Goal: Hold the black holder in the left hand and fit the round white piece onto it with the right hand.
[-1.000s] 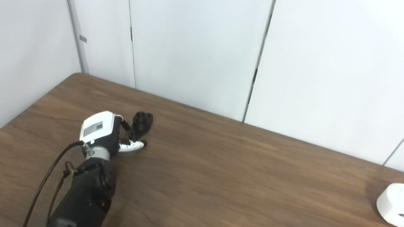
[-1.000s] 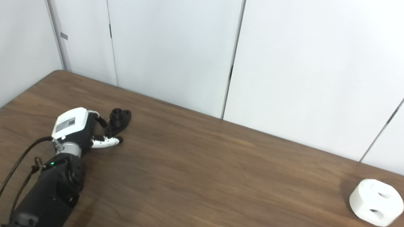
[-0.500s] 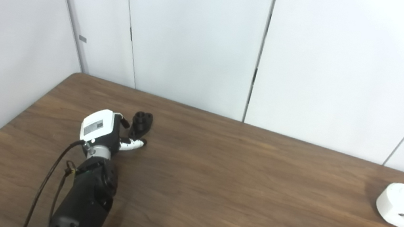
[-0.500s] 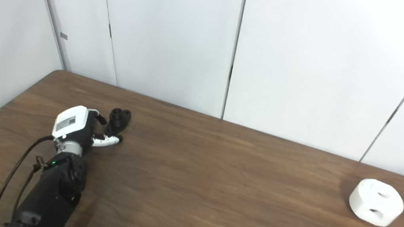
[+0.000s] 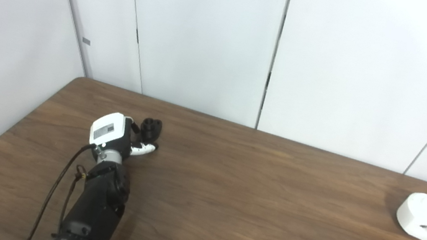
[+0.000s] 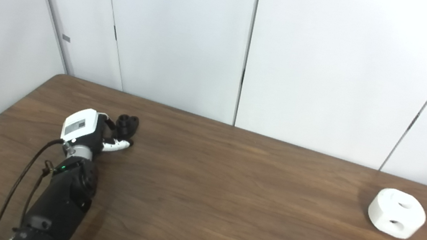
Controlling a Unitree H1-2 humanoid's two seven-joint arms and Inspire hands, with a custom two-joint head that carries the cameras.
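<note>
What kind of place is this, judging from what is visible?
Probably a robot test room or lab, not a home: a bare brown wooden table against plain white wall panels, carrying only a small black holder and a round white piece with holes.

Place: a plain lab or test room.
Surface (image 5: 250, 210): dark wood-grain top, bare but for two small parts.
Behind the surface: white wall panels (image 5: 204, 38) with thin dark seams, meeting in a corner at its far left.
</note>
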